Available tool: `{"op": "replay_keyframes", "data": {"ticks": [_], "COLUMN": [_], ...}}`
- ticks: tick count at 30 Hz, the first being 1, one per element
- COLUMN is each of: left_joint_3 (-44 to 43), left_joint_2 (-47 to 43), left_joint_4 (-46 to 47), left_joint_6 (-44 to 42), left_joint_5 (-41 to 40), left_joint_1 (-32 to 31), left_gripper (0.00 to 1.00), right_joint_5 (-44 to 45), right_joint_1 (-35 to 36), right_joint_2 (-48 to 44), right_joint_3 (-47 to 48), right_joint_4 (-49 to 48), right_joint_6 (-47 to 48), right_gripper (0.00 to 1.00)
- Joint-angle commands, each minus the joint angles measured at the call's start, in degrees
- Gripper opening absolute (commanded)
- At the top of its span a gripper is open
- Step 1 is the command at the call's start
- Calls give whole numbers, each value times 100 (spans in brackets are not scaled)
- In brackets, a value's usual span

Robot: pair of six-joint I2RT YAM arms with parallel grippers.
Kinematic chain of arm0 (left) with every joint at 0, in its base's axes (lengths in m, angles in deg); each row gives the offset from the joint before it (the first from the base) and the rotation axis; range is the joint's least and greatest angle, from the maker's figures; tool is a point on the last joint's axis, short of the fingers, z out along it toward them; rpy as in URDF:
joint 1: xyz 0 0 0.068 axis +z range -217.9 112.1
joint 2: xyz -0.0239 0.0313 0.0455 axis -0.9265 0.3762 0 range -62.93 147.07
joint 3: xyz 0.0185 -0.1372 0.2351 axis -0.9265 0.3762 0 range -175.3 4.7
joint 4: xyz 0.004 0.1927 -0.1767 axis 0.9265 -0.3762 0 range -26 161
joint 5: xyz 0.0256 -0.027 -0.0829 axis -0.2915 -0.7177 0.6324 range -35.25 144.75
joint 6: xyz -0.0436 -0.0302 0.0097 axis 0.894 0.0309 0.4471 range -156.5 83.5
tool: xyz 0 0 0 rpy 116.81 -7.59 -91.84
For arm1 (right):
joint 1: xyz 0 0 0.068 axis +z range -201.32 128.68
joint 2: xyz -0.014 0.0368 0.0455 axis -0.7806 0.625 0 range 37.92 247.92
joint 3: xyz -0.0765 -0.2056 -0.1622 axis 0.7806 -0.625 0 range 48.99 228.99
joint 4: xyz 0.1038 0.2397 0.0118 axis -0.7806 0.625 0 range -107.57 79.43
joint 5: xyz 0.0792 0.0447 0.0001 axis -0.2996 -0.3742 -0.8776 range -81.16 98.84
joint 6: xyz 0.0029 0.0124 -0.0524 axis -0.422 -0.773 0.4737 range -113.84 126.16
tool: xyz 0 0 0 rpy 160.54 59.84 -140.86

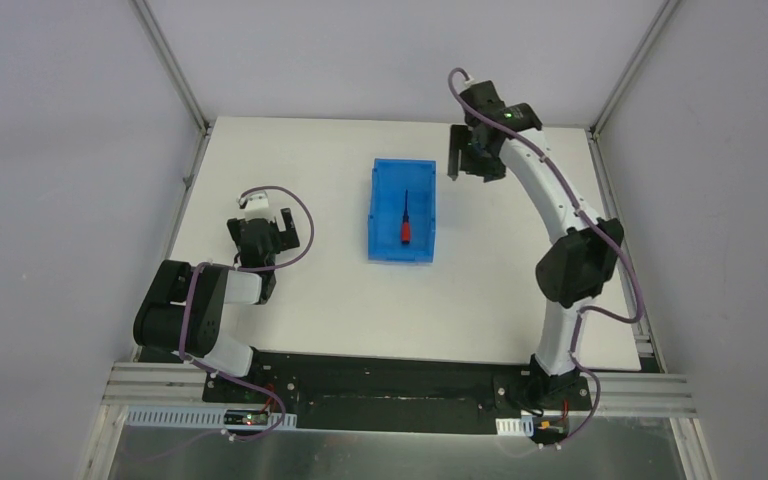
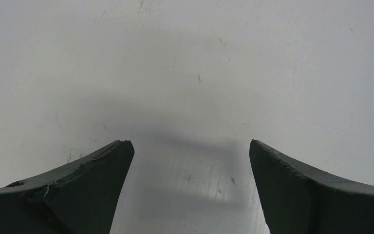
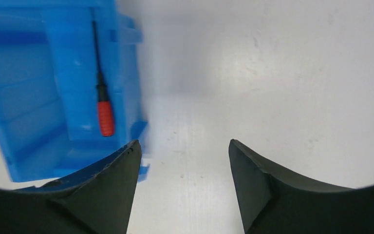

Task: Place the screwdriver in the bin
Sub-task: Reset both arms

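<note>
Screwdriver (image 1: 405, 215), red handle and thin black shaft, lying flat on the floor of the blue bin (image 1: 386, 215). In the top view it sits slightly right of the bin's centre line, with the handle toward the arm bases and the tip toward the far wall. The right wrist view shows the same tool (image 3: 101, 90) running along the bin's length, close to 1 long wall, with the bin (image 3: 29, 97) filling the upper left of that view. No claw touches the screwdriver.

The bin stands on the white desk (image 1: 360, 310), roughly midway between the 2 arms and nearer the far edge.

Right claw (image 1: 465, 165): raised beside the bin's far right corner, clear of its rim, at the end of an arm stretched up the right side of the desk. In its own camera the 2 dark fingers (image 3: 107, 195) stand apart, with only bare desk (image 3: 272, 73) in the gap (image 3: 183, 144); the claw is open and grips nothing.

Left claw (image 1: 262, 232): well apart from the bin, on the left side of the desk with its arm folded near the base. Its wrist view shows both fingers (image 2: 78, 190) spread wide over scuffed bare desk (image 2: 190, 58), the gap (image 2: 190, 144) empty; this claw is also open and empty.
</note>
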Motion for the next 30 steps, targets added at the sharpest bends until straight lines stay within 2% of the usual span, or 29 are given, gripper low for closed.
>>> {"op": "replay_keyframes", "data": {"ticks": [1,5,8,12,13,15,18,23,30], "left_joint_3": [-83,-85,-78,-82,-76,-75,-75,-76,-80], "left_joint_2": [-4,-6,-4,-4,-4,-4,-5,-6,-4], "left_joint_4": [107,105,108,110,108,108,108,108,108], "left_joint_6": [29,30,31,31,29,28,29,29,29], "left_joint_5": [-74,-74,-74,-72,-74,-75,-79,-74,-74], "left_joint_1": [27,25,24,28,30,29,29,24,24], "left_gripper": [99,99,99,99,99,99,99,99,99], "right_joint_5": [-71,-163,-426,-636,-807,-1046,-1597,-2008,-2098], "right_joint_1": [-777,-1518,-2073,-2750,-2959,-3196,-3386,-3472,-3478], "right_joint_2": [-1099,-1577,-1728,-1761,-1775,-1756,-1667,-1654,-1736], "right_joint_3": [-1297,-2165,-2539,-2859,-2960,-3057,-3046,-3099,-3138], "right_joint_4": [-1079,-1391,-1483,-1736,-1859,-2018,-1967,-2003,-2002], "right_joint_6": [497,1017,1299,1467,1531,1670,1938,2190,2528], "right_gripper": [71,75,89,93,98,98,98,98,99]}}
